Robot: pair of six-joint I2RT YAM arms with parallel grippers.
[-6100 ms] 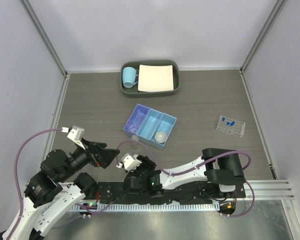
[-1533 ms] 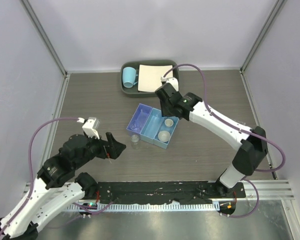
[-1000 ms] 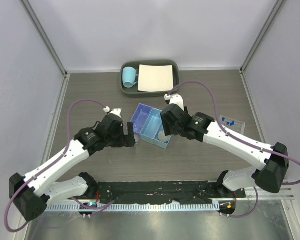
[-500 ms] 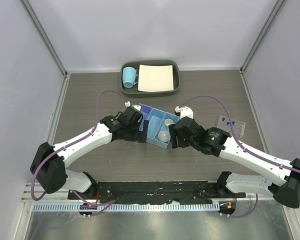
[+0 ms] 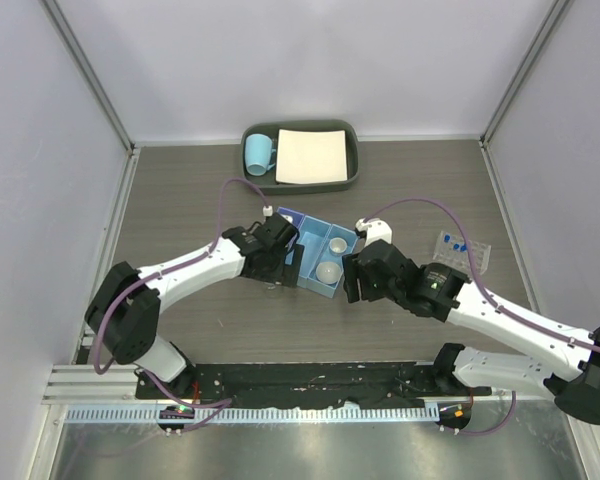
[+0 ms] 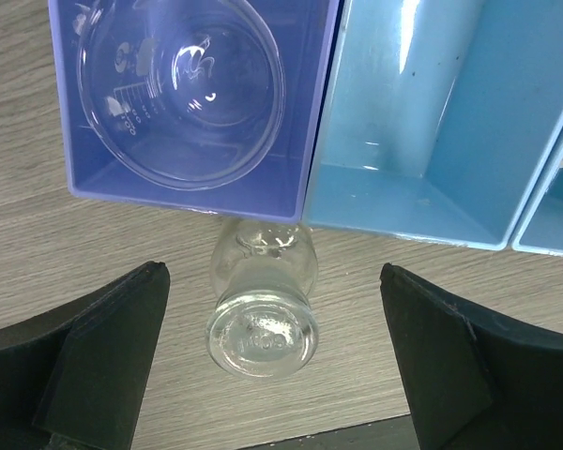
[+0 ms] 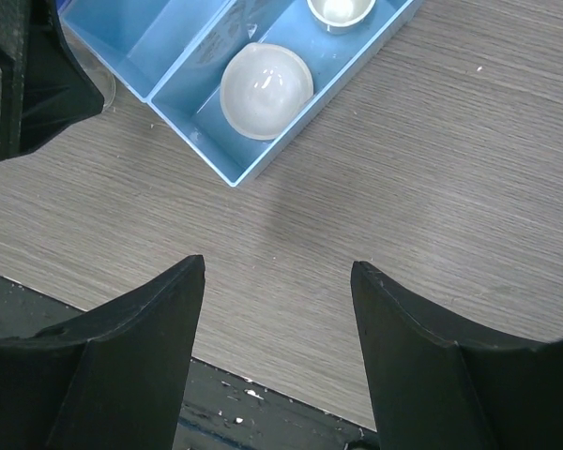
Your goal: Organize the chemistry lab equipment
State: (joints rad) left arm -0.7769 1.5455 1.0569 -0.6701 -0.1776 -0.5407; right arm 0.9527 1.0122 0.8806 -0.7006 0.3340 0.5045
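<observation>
The small clear bottle (image 6: 261,314) stands on the table against the near wall of the blue three-compartment box (image 6: 408,112), its round end facing the left wrist camera. My left gripper (image 6: 272,274) is open, one finger on each side of the bottle and neither touching it. In the top view this gripper (image 5: 272,268) hides the bottle. Two white round dishes (image 7: 266,91) (image 7: 340,9) lie in the box's right compartment. A clear glass flask (image 6: 183,84) lies in the purple compartment. My right gripper (image 7: 277,264) hangs open over bare table by the box's near right corner. The tube rack (image 5: 462,252) holds blue-capped tubes.
A dark grey tray (image 5: 300,186) at the back holds a light-blue mug (image 5: 258,153) and a white sheet (image 5: 312,155). Enclosure walls close in the left, right and back. The black base plate (image 5: 320,378) and a metal rail run along the near edge.
My left gripper has reached right to straddle the bottle by the box. My right gripper has drawn back from over the box toward the near right.
</observation>
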